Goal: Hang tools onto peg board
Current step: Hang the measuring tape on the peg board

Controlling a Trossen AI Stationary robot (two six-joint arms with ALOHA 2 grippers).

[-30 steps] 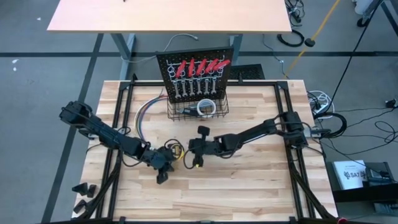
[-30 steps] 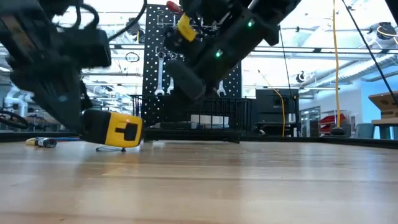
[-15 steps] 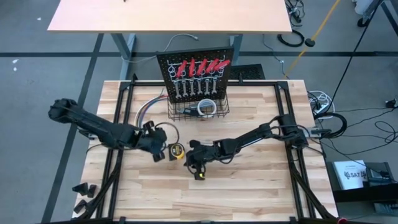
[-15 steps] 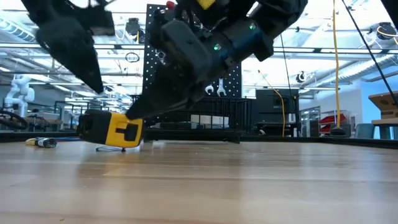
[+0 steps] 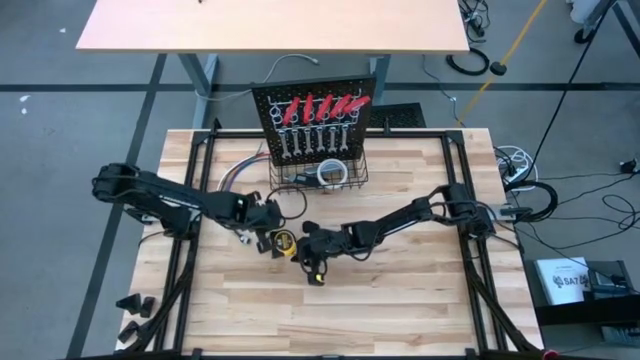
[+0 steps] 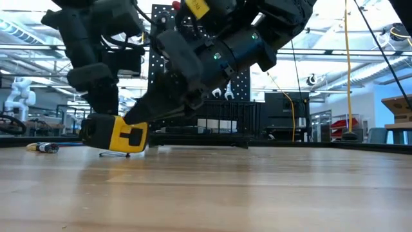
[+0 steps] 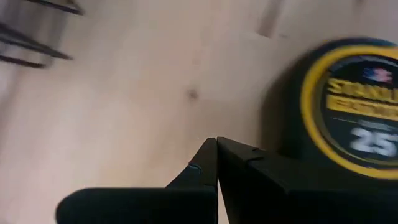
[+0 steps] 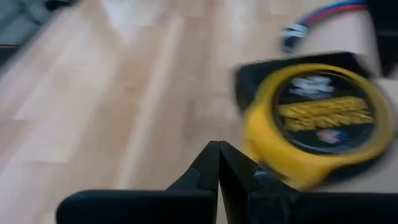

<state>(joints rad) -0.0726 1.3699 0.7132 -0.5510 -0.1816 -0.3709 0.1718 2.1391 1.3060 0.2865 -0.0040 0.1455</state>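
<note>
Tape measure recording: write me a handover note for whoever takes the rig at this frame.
Left gripper: shut, empty, beside the tape measure.
Right gripper: shut, empty, on the tape measure's other side.
The tape measure lies flat on the table, in neither gripper.
Done: red-handled tools and wrenches hang on the peg board; the tape roll sits in its basket.
Left: grasp the tape measure and get it onto the board.

Glossy yellow-black plastic tape measure (image 5: pixel 284 241) on pale wood table (image 5: pixel 400 300).
</note>
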